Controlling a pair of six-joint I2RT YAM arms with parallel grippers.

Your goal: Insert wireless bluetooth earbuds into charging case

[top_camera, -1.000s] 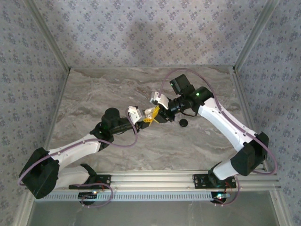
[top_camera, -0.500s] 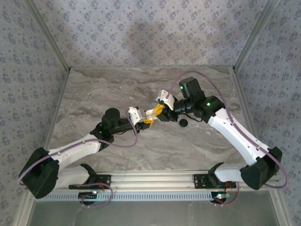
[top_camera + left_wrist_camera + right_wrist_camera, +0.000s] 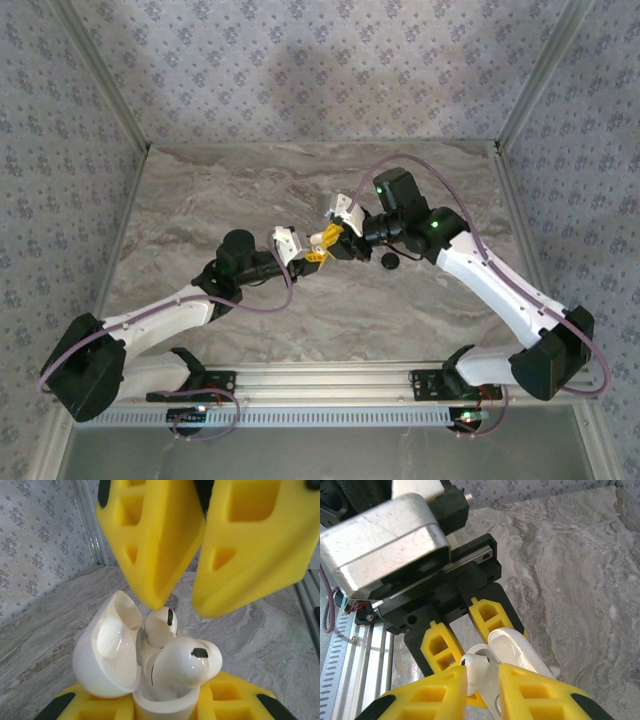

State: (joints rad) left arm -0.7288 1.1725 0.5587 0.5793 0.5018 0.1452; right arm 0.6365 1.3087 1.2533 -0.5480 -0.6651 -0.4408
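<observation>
White plastic charging case (image 3: 107,655) sits lid-open in the left gripper (image 3: 467,630), pinched at its base, and that arm hasn't budged. What changed over the last second: the right arm swung its elbow outward and re-angled its wrist, leaving the right gripper (image 3: 180,605) just above the case. Its yellow fingers are parted a little and don't seem to grip anything. The farther earbud (image 3: 161,625) looks seated, while the nearer earbud (image 3: 187,662) sits cocked, so it probably still needs a press down.
</observation>
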